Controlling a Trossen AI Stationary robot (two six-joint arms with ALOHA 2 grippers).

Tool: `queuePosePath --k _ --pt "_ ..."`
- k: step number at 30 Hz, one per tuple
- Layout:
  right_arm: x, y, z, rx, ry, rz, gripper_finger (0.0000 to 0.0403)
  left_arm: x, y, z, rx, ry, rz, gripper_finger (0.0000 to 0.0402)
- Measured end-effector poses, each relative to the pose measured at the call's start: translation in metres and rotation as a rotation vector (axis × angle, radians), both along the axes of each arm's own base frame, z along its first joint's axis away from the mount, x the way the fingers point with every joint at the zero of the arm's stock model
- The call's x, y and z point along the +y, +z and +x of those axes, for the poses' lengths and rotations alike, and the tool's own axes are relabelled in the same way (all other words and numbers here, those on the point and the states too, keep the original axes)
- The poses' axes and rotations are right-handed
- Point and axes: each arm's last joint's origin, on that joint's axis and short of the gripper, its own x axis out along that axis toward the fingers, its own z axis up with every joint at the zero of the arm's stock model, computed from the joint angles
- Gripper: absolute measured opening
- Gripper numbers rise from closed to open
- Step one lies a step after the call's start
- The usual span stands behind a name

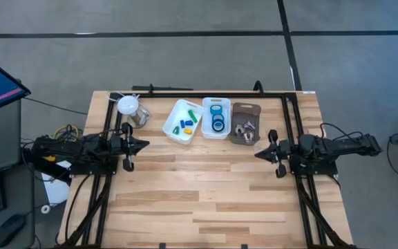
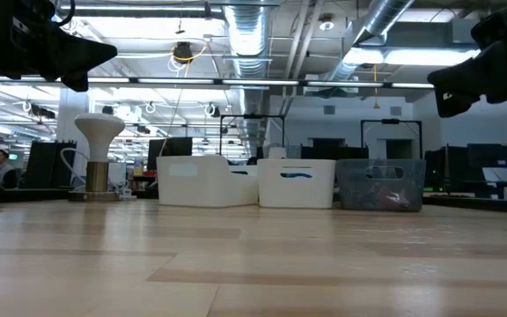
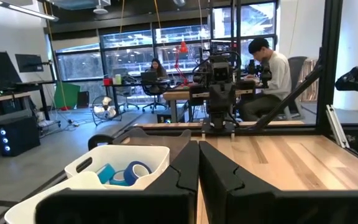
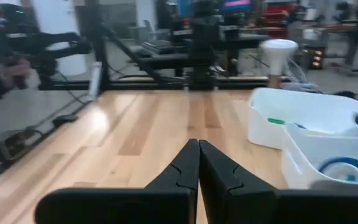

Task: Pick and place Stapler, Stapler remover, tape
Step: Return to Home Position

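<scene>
The blue tape rolls (image 1: 217, 115) lie in the middle white bin (image 1: 216, 133) at the table's far side; they also show in the left wrist view (image 3: 129, 172) and the right wrist view (image 4: 345, 168). The left white bin (image 1: 173, 127) holds small green, blue and yellow pieces. A grey bin (image 1: 244, 134) on the right holds small metal items. I cannot tell a stapler apart. My left gripper (image 1: 146, 144) is shut and empty above the table's left side. My right gripper (image 1: 258, 153) is shut and empty above the right side.
A white-topped stand on a metal base (image 1: 130, 108) is at the far left corner. Black frame rails (image 1: 206, 93) run along the far edge and both sides. Bare wood (image 1: 199, 187) fills the middle and near part. People sit at desks beyond the table (image 3: 272, 68).
</scene>
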Motion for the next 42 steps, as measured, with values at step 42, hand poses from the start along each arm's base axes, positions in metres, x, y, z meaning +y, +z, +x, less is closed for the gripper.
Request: queuePosePath --k 42 --pt "0.0046 0.0 -0.0015 -0.006 0.125 -0.019 0.0 -0.0075 -0.0044 0.0009 0.045 -0.254 0.058 0.0002"
